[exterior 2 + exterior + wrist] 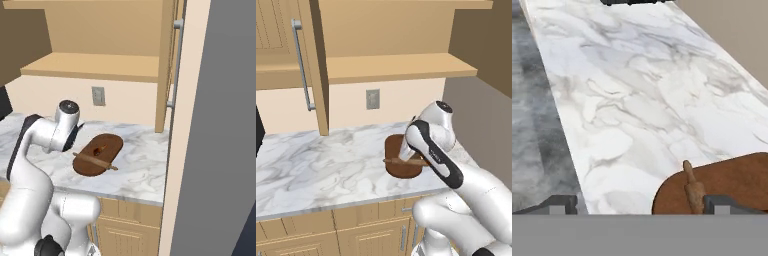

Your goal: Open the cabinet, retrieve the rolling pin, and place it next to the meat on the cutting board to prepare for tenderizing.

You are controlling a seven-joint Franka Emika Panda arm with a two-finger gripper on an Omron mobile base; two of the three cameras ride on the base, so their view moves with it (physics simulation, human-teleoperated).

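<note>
The cabinet [396,67] stands open, its door [286,60] swung out to the left, and its plain shelf is bare. On the marble counter lies the dark oval cutting board [107,142]. The slim wooden rolling pin [95,161] rests across the board's near end. The small reddish meat [101,148] sits just behind it on the board. In the hand view my gripper [641,204] hovers low over the counter, open, with the rolling pin's end [693,187] just inside the right fingertip [722,202]. My arm hides part of the board in the left base view.
A wall outlet [372,99] sits behind the board. The open door's edge and grey bar handle [175,60] hang over the counter's right part. A tall grey panel [220,125] bounds the right. Low cabinets [356,235] sit under the counter edge.
</note>
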